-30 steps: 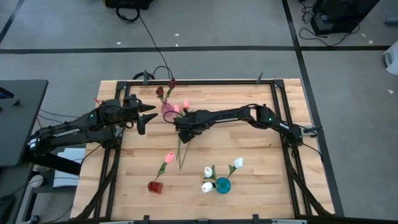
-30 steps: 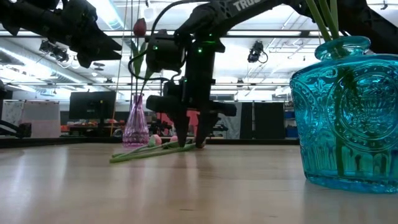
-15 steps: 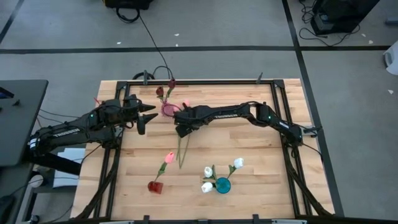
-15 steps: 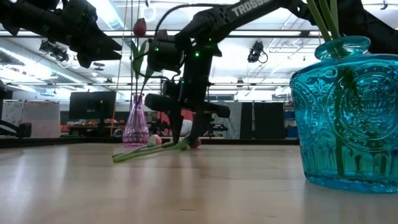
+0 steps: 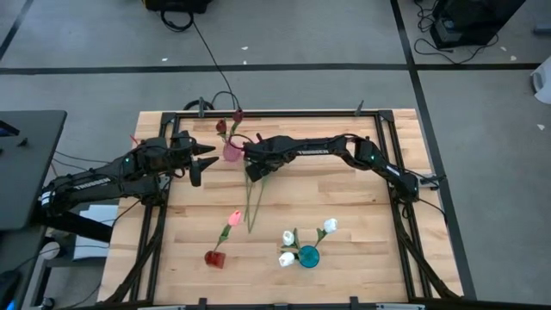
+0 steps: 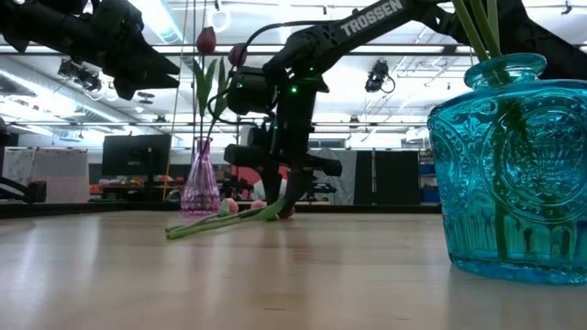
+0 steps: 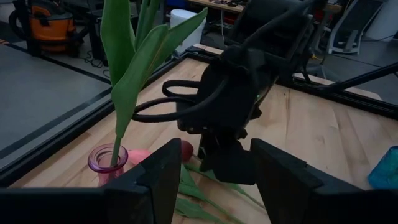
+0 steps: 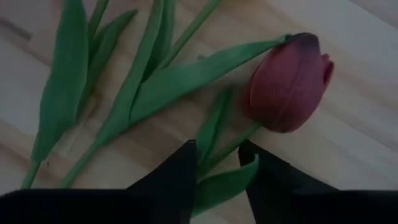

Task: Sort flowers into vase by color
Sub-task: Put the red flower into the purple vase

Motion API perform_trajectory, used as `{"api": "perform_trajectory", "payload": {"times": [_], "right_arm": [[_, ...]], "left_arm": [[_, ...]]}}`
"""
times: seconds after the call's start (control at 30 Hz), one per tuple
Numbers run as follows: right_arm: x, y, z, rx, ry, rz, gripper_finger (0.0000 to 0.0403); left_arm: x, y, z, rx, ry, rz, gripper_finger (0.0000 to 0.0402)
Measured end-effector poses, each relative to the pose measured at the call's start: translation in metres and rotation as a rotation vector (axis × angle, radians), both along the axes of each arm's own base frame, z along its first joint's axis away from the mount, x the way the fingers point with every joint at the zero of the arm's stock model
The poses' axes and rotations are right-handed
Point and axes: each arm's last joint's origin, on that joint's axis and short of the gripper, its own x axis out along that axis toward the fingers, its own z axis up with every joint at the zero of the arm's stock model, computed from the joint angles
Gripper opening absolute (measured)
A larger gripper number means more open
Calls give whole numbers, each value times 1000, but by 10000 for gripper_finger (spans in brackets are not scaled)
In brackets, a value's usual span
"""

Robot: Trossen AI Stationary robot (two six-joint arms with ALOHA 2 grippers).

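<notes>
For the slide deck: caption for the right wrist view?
Right gripper straddles the stem of a dark maroon tulip lying on the wooden table.

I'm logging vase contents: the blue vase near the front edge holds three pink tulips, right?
Not pink. The high view shows the blue vase near the front edge holding three white tulips. The count and the place are right.

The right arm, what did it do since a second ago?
The right hand slid toward the pink vase and its fingers narrowed around the stem of a dark red tulip lying on the table. The left hand stayed open beside the vase; the other vases stayed put.
</notes>
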Motion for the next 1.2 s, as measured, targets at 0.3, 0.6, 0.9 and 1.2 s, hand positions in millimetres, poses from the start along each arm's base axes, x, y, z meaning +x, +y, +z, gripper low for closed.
{"api": "perform_trajectory", "payload": {"times": [0.3,0.6,0.9,1.2], "right_arm": [[-4,-13,0,39,12,75,39],[-20,-21,26,107,50,150,13],[-40,18,79,-43,142,279,7],[-54,63,139,-258,33,422,6]], "left_arm": [[0,0,0,-17,-6,-4,197],[0,-1,-1,-32,-3,-36,197],[-3,-3,0,14,3,-59,197],[-20,-14,12,71,-124,-218,197]]}}
